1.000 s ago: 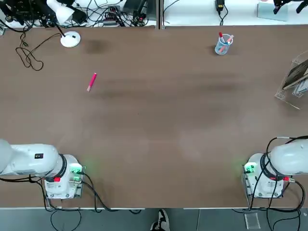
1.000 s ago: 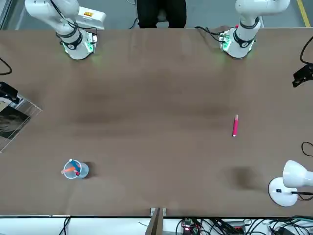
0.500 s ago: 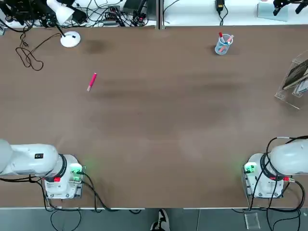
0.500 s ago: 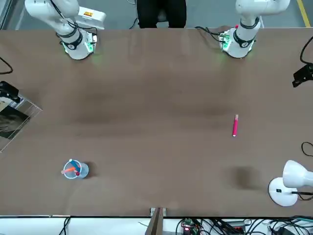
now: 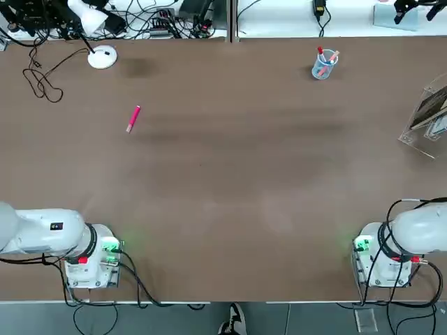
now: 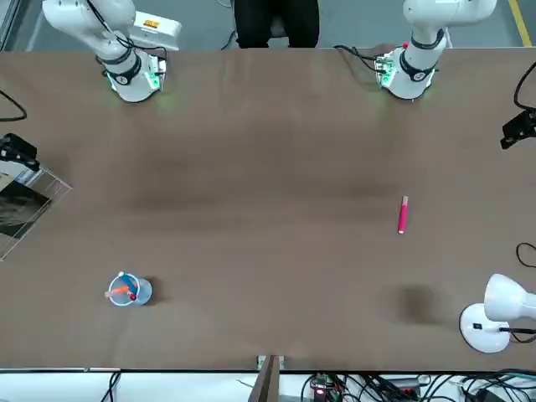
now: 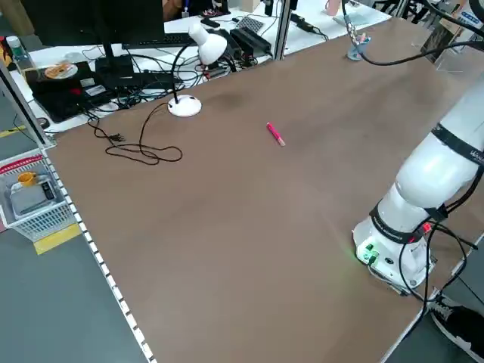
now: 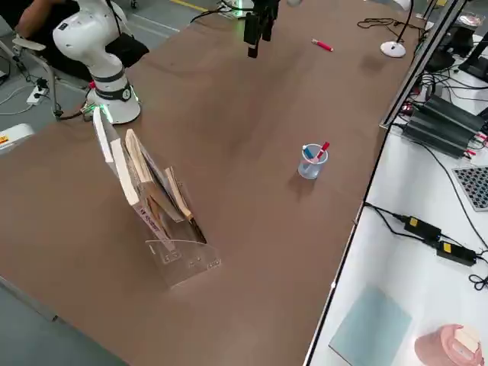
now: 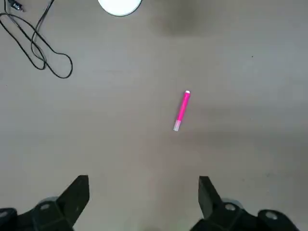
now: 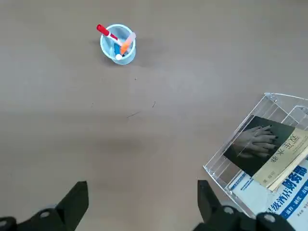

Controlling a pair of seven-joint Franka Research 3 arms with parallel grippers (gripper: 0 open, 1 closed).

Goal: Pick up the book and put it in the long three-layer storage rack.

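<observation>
- Top view: the rack (image 5: pixel 427 115) is sitting at the picture's right edge with the book (image 5: pixel 430 106) already leaning inside it. A pink pen (image 5: pixel 133 118) is lying far off on the left, and a pen cup (image 5: pixel 323 64) is standing near the far edge. Both arm bases are sitting at the near edge.
- Front view: the rack (image 6: pixel 25 209) is showing at the picture's edge on the right arm's side; the broad middle is lying open for any move.
- Left side view: a lamp (image 7: pixel 198 57) and a loose cable (image 7: pixel 140 147) are crowding the far left corner, well apart from the rack.
- Right side view: the book (image 8: pixel 152 200) is standing tilted in the rack (image 8: pixel 171 248) beside other thin volumes. It is looking light and thin, likely flexing if pinched at a corner, so the free upper edge seems the best hold.
- Left wrist view: the left gripper (image 9: pixel 143 199) is hovering with fingers apart and empty above the pen.
- Right wrist view: the right gripper (image 10: pixel 142 202) is hanging with fingers spread and empty; the book (image 10: pixel 262 144) is sitting in the rack (image 10: pixel 240 173), at the picture's right edge, with open bench beyond it.
</observation>
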